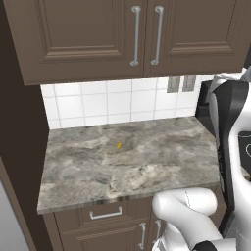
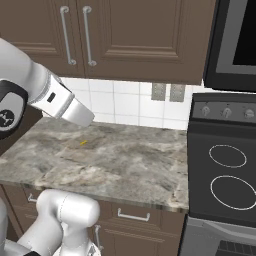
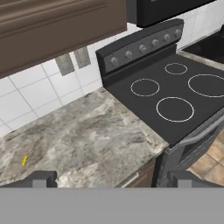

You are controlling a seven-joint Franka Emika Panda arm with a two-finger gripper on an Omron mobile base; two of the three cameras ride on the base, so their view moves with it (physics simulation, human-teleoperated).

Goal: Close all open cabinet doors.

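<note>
- Two upper doors (image 1: 83, 34) hang shut above my tabletop (image 1: 127, 162), their bar handles (image 1: 135, 35) upright, side by side at the seam.
- A stove (image 2: 225, 175) sits just right of the tabletop; a small yellow bit (image 1: 118, 145) lies on the tabletop.
- My end effector (image 3: 111, 179) is spread wide, holding nothing.

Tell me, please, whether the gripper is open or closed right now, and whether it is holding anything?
Gripper: open, fingertips wide apart, holding nothing, hovering above the marble counter beside the stove.
</note>
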